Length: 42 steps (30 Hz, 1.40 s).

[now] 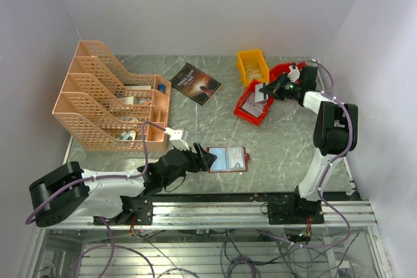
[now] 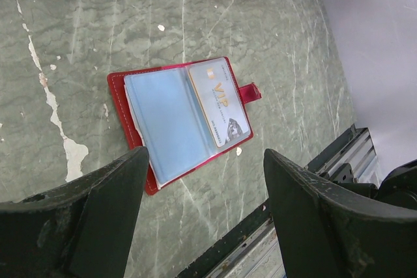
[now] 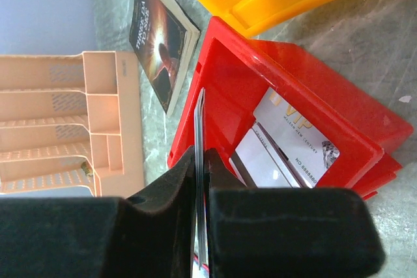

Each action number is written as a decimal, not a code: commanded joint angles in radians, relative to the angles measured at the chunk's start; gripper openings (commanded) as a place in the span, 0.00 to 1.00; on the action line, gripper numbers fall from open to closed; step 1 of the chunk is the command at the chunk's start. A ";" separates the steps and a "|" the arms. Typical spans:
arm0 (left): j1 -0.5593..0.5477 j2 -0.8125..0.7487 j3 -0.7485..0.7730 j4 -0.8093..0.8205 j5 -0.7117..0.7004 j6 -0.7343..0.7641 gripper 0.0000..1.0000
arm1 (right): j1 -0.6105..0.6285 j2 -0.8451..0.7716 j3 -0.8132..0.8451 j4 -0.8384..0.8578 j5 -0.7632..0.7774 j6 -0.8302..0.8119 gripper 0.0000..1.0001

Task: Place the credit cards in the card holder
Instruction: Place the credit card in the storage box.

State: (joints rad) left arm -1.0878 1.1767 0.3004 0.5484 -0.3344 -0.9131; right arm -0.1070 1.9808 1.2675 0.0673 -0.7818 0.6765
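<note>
Above the red plastic bin (image 3: 221, 63), the right gripper (image 3: 201, 161) is clenched on a thin credit card (image 3: 199, 118) seen edge-on. More pale credit cards (image 3: 296, 141) lie inside that bin. Well apart from the bin, nearer the arm bases, the small dark red card holder (image 2: 176, 122) lies open on the green marbled table (image 2: 98, 30) with a gold-printed card (image 2: 220, 102) in its pocket. The left gripper (image 1: 207, 159), released wide, is at the holder's side away from the bin.

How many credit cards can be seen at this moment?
4. A pocketed card sits in the open card holder; a pinched card stands edge-on in the right hand; a VIP-printed card and a pale card overlap in the red bin. More may be hidden beneath.
</note>
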 commanded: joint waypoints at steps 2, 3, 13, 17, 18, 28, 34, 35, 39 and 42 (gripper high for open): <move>0.005 -0.008 0.025 0.022 -0.002 0.011 0.82 | -0.019 0.009 0.002 0.025 -0.024 0.024 0.06; 0.006 -0.010 0.023 0.022 -0.002 0.010 0.82 | -0.020 0.011 0.002 0.025 -0.026 0.026 0.06; 0.006 -0.017 0.010 0.031 -0.003 0.004 0.82 | -0.020 0.024 0.017 -0.001 -0.024 0.002 0.10; 0.006 -0.017 0.005 0.036 -0.002 0.000 0.82 | -0.021 0.025 0.020 -0.009 -0.012 -0.011 0.04; 0.006 -0.016 0.005 0.037 -0.002 0.000 0.82 | -0.020 0.027 0.024 -0.012 -0.011 -0.014 0.00; 0.006 -0.017 0.002 0.038 -0.002 -0.001 0.82 | -0.020 0.032 0.046 -0.053 0.014 -0.074 0.09; 0.005 -0.022 -0.001 0.036 -0.005 -0.003 0.82 | -0.019 0.033 0.055 -0.064 0.014 -0.090 0.10; 0.005 -0.024 -0.001 0.035 -0.005 -0.003 0.82 | -0.017 0.033 0.057 -0.066 0.015 -0.094 0.09; 0.006 -0.025 -0.003 0.038 -0.005 -0.004 0.82 | -0.007 0.034 0.075 -0.090 0.027 -0.115 0.07; 0.006 -0.022 0.001 0.037 -0.004 -0.001 0.82 | 0.024 0.068 0.110 -0.134 0.051 -0.144 0.07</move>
State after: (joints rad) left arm -1.0878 1.1645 0.3000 0.5499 -0.3344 -0.9169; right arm -0.1108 2.0068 1.3239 -0.0193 -0.7609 0.5781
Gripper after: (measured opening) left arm 0.818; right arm 0.072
